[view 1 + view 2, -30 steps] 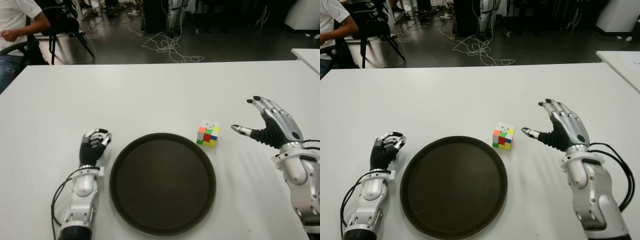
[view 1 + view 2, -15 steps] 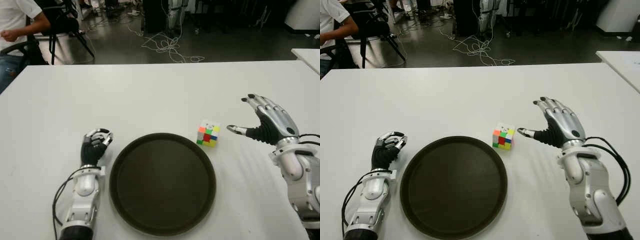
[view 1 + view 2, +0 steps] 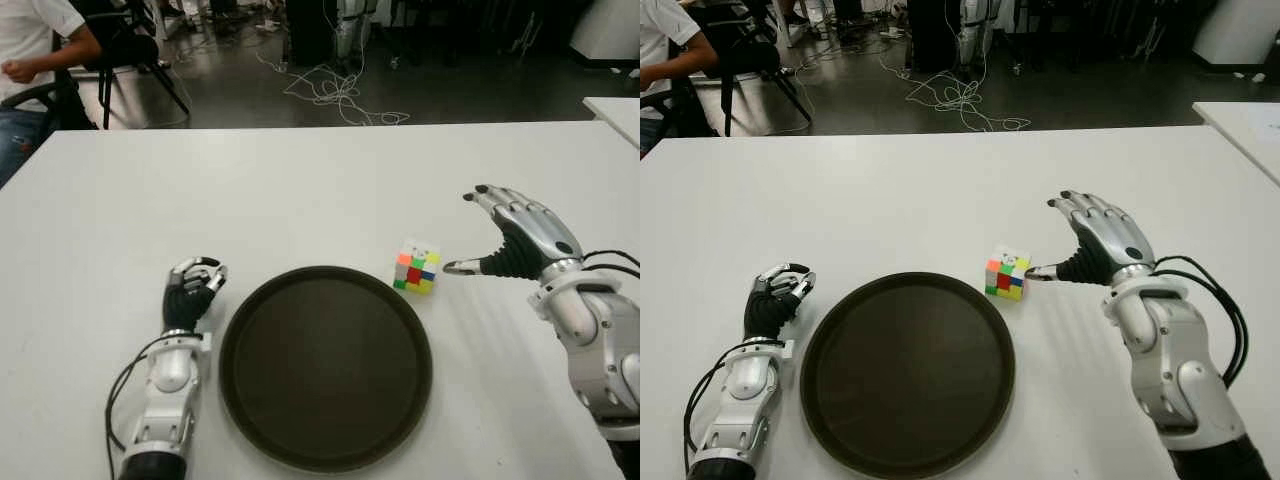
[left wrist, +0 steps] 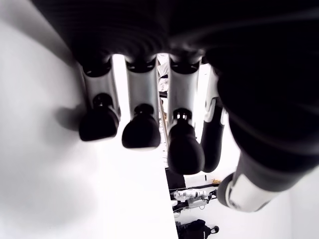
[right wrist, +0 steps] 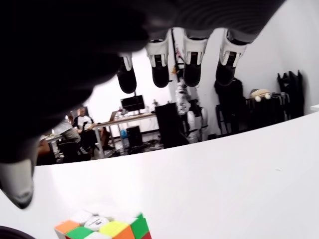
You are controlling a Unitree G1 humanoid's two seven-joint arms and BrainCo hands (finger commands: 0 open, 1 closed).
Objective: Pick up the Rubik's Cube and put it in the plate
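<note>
Rubik's Cube (image 3: pixel 416 266) sits on the white table (image 3: pixel 300 190), just off the far-right edge of the round dark plate (image 3: pixel 325 366), close to the rim but not on it. Cube's top face shows white w/ a small logo; near face mixes orange, green, red, yellow, blue squares.

Right hand (image 3: pixel 512 240) is at the cube's right side, fingers spread & slightly arched, holding nothing. Thumb tip points at the cube, v. near its right face; can't tell if it's touching. Other four fingers (image 5: pixel 192 59) fan out above & beyond the cube in the right wrist view, w/ the cube's top corner visible below them. Right forearm runs back toward the table's near-right corner, black cable looping beside it.

Left hand (image 3: pixel 190 293) shows just left of the plate, fingers curled in on themselves w/ nothing inside; left wrist view has the fingertips (image 4: pixel 141 132) bent down near the table surface.

Bkgd: seated person (image 3: pixel 35 45) in white shirt at far left, black chair (image 3: pixel 125 50) next to them, loose cables (image 3: pixel 335 95) on the dark floor, corner of a second white table (image 3: pixel 615 110) at far right
</note>
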